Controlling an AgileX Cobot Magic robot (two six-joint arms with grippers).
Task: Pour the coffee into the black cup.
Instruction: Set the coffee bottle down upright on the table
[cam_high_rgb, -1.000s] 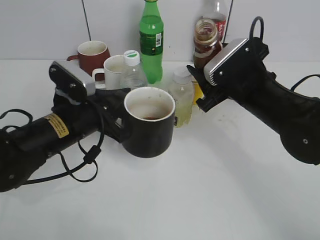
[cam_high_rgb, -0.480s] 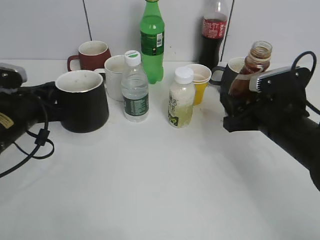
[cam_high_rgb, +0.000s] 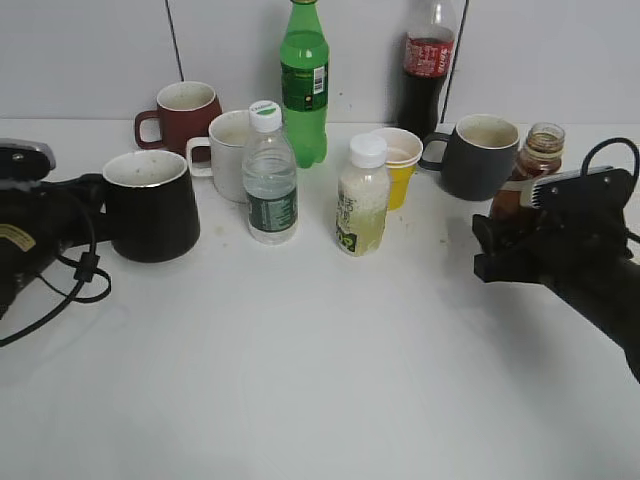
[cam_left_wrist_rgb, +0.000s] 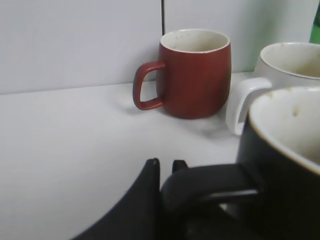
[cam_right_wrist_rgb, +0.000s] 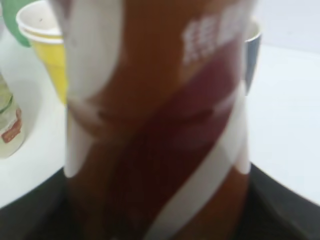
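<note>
The black cup (cam_high_rgb: 152, 208) is held upright just above the table at the left, with a pale stained inside; its contents do not show. My left gripper (cam_high_rgb: 92, 196) is shut on its loop handle; in the left wrist view the jaws (cam_left_wrist_rgb: 165, 164) clamp the handle beside the black cup (cam_left_wrist_rgb: 287, 165). My right gripper (cam_high_rgb: 506, 232) is shut on the coffee bottle (cam_high_rgb: 541, 150), held upright at the right, uncapped, beside the dark grey mug (cam_high_rgb: 484, 155). The bottle (cam_right_wrist_rgb: 160, 115), with its brown and white swirl label, fills the right wrist view.
Along the back stand a dark red mug (cam_high_rgb: 184, 112), a white mug (cam_high_rgb: 232, 150), a water bottle (cam_high_rgb: 268, 178), a green bottle (cam_high_rgb: 303, 80), a pale drink bottle (cam_high_rgb: 362, 200), a yellow paper cup (cam_high_rgb: 402, 162) and a cola bottle (cam_high_rgb: 426, 70).
The cup was held up at the centre with the bottle tilted near it. Both arms have drawn apart: the cup has gone left and down, the bottle right, down and upright.
</note>
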